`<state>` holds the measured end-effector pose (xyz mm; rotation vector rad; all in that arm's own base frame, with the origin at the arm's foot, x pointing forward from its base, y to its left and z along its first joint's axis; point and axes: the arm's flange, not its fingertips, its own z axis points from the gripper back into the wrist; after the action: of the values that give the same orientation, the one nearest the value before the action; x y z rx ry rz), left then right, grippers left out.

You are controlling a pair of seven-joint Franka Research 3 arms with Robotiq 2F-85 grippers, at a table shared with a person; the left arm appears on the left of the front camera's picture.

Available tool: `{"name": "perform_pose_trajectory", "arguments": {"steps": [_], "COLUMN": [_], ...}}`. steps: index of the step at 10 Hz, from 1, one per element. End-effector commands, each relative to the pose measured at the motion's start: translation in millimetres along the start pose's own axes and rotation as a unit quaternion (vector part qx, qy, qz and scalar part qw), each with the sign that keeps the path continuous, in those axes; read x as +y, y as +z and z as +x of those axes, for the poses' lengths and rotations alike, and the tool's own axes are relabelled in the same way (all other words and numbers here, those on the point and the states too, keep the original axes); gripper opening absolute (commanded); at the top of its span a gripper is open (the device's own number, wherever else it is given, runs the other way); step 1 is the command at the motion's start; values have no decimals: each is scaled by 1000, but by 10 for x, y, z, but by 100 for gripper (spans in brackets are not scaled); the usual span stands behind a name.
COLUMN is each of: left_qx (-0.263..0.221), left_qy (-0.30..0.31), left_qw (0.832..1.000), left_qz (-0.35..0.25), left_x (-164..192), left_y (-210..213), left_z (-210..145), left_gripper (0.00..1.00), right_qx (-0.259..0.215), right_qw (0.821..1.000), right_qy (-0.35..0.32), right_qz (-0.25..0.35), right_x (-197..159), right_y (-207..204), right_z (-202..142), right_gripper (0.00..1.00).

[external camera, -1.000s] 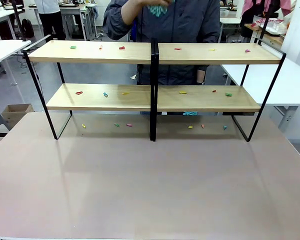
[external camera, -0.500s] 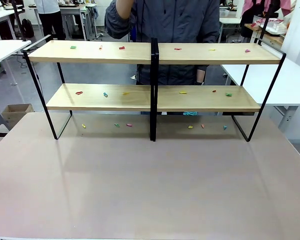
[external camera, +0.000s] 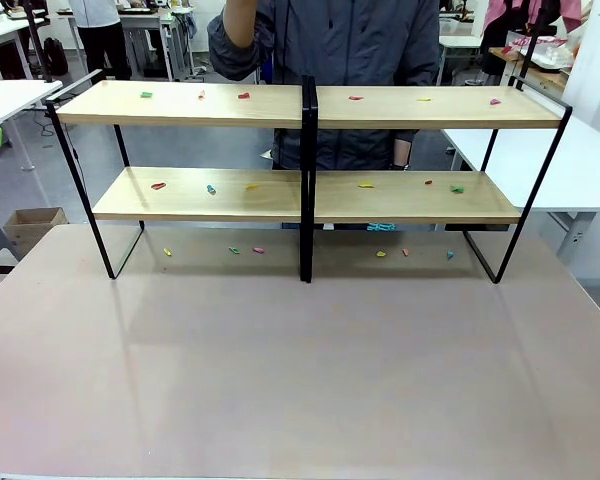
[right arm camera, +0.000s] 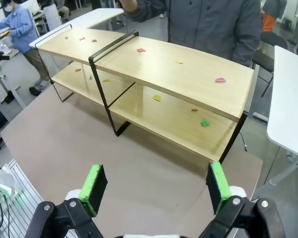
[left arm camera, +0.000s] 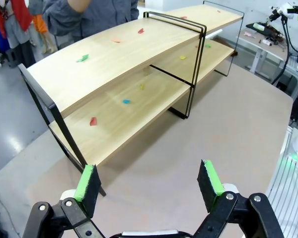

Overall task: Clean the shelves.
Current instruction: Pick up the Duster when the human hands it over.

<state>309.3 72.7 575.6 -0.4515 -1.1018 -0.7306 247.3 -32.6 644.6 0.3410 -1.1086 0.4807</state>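
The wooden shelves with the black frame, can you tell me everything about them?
The shelves are a wide two-tier rack: long light-wood boards in a thin black metal frame, with a black upright in the middle. They stand level on the far part of the grey-brown table, in front of a person. Small coloured scraps lie scattered on both boards and on the table underneath.

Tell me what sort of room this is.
Likely a robotics lab or workshop: white worktables around, a bench with wired equipment, and another person working at a desk beyond the shelves.
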Motion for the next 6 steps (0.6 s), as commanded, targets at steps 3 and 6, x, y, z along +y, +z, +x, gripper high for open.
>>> {"name": "perform_pose_trajectory", "arguments": {"steps": [3,6], "left_qx": [-8,-5], "left_qy": [-3,-7], "left_qw": [1000,1000], "left_qz": [-10,-15], "left_x": [-482,-471], "left_y": [-179,-192], "left_z": [-558,-562], "left_gripper": [100,100], "right_qx": [-14,11], "right_qw": [1000,1000], "right_qy": [-18,-19], "right_qz": [-15,-11], "right_x": [269,259], "right_y": [-333,-421], "right_z": [-639,-656], "right_gripper": [100,100]}}
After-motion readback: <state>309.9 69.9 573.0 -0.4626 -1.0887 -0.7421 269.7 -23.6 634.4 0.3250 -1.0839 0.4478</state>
